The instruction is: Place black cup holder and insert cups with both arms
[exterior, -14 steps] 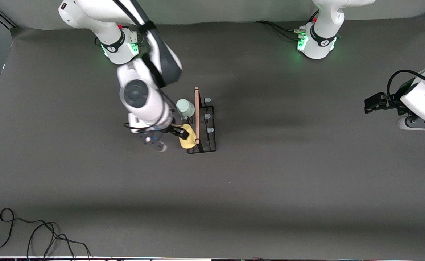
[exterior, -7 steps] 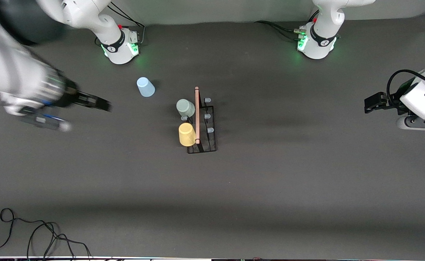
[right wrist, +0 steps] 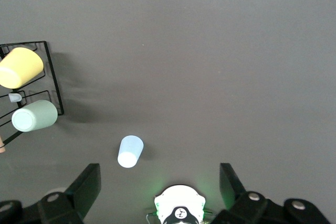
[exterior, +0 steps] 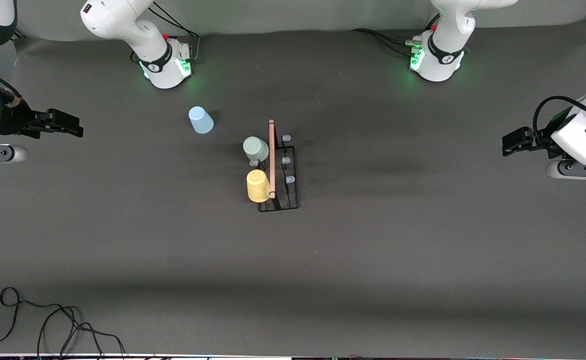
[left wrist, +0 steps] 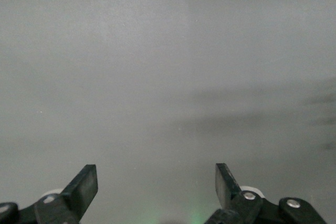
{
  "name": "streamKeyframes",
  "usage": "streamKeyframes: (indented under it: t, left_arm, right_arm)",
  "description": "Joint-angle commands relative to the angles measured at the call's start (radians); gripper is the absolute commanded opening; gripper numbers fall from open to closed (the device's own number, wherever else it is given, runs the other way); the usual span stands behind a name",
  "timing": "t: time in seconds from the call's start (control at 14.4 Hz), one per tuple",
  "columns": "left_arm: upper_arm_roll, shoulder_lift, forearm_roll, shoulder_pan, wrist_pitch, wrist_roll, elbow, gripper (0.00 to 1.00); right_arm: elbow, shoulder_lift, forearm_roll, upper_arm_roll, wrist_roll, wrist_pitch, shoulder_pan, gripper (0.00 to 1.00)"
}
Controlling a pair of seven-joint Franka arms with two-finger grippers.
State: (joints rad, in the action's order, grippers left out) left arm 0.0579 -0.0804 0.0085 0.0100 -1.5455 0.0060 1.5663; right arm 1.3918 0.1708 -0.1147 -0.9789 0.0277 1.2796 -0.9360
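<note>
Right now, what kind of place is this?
Likely a robotics lab workbench: two white arms bolted at a table covered in dark cloth, a black rack holding a yellow cup and a green cup, and loose cables at the edge.

left pincer (exterior: 509,142) open, right pincer (exterior: 70,125) open, both raised.

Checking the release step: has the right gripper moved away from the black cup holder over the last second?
Yes. The right gripper, open and empty, has pulled away from the black cup holder to the right arm's end of the table, leaving the yellow cup on it.
</note>
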Motion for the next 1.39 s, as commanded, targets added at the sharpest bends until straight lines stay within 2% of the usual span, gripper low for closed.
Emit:
streamKeyframes:
  t: [0.0, 0.42, 0.56, 0.63, 0.83, 0.9, 0.97, 1.04, 1.11, 1.32]
  left_arm:
    - [-0.009, 0.01, 0.001, 0.015, 0.008, -0.001, 0.005, 1.0]
    - [-0.009, 0.021, 0.019, 0.015, 0.007, -0.001, -0.006, 1.0]
    - [-0.007, 0.034, 0.019, 0.016, 0.002, -0.008, -0.006, 1.0]
    - [-0.007, 0.036, 0.019, 0.016, 0.001, -0.008, -0.008, 1.0]
    - [-0.007, 0.039, 0.021, 0.016, 0.002, -0.008, -0.008, 1.0]
    - [-0.007, 0.039, 0.019, 0.016, 0.004, -0.012, -0.008, 1.0]
    - [-0.006, 0.039, 0.019, 0.015, 0.004, -0.011, -0.008, 1.0]
    - [-0.006, 0.04, 0.019, 0.015, 0.005, -0.011, -0.008, 1.0]
    - [-0.006, 0.045, 0.019, 0.015, 0.007, -0.011, -0.006, 1.0]
    - [-0.006, 0.045, 0.019, 0.015, 0.007, -0.011, -0.005, 1.0]
  right_arm:
    - [-0.02, 0.018, 0.024, -0.007, 0.035, -0.014, -0.004, 1.0]
    - [-0.017, 0.021, 0.027, 0.002, 0.037, -0.014, -0.011, 1.0]
    - [-0.017, 0.019, 0.026, 0.026, 0.037, -0.014, 0.029, 1.0]
    - [-0.017, 0.015, 0.027, 0.13, 0.034, -0.014, 0.113, 1.0]
    - [-0.004, -0.045, 0.14, 0.576, 0.026, -0.016, 0.49, 1.0]
    - [0.015, -0.062, 0.153, 0.705, 0.026, -0.014, 0.611, 1.0]
    - [0.027, -0.083, 0.161, 0.808, 0.024, -0.013, 0.708, 1.0]
    - [0.055, -0.102, 0.17, 0.869, 0.024, 0.0, 0.771, 1.0]
    - [0.094, -0.132, 0.171, 0.888, 0.024, 0.035, 0.793, 1.0]
    - [0.287, -0.25, 0.171, 0.887, 0.027, 0.239, 0.796, 1.0]
